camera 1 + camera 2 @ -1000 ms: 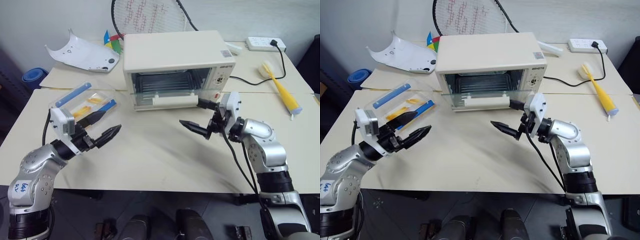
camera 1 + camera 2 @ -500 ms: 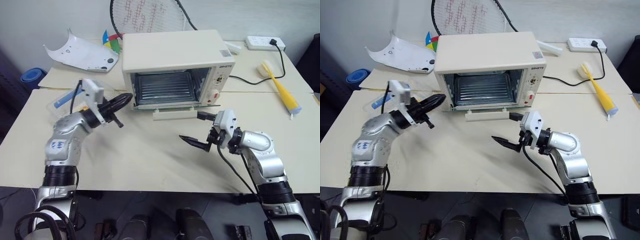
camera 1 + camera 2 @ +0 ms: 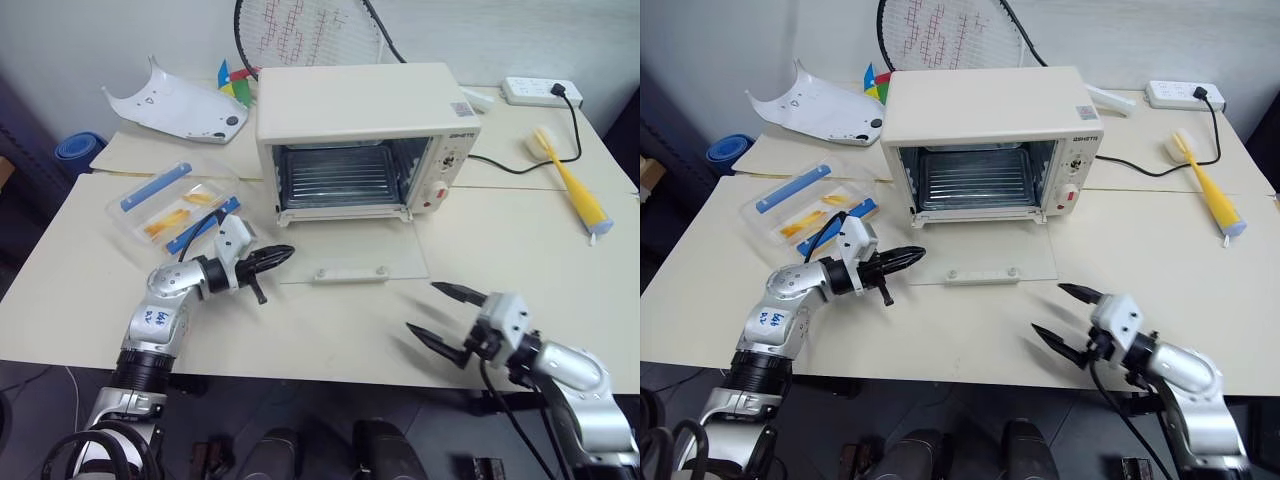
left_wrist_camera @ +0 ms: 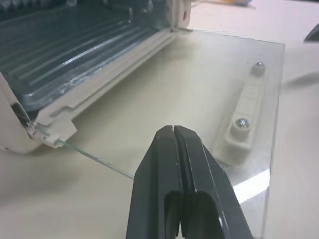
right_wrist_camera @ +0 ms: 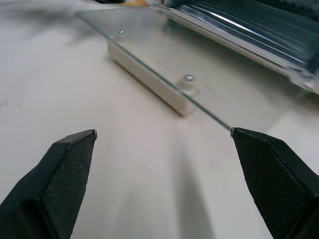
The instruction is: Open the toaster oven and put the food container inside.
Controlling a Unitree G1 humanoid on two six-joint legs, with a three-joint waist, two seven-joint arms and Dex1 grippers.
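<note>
Oven point(image 3: 360, 105): mid-surface point(image 3: 300, 330), glass door point(image 3: 352, 258) dropped flat, rack bare. Container point(image 3: 175, 205): left of oven, on surface, unheld. Left pincer point(image 3: 278, 254): shut, empty, at door's left edge; wrist view adds door handle point(image 4: 245, 117) screws. Right pincer point(image 3: 446, 316): wide open, empty, near front edge; wrist view adds handle's front side.
</note>
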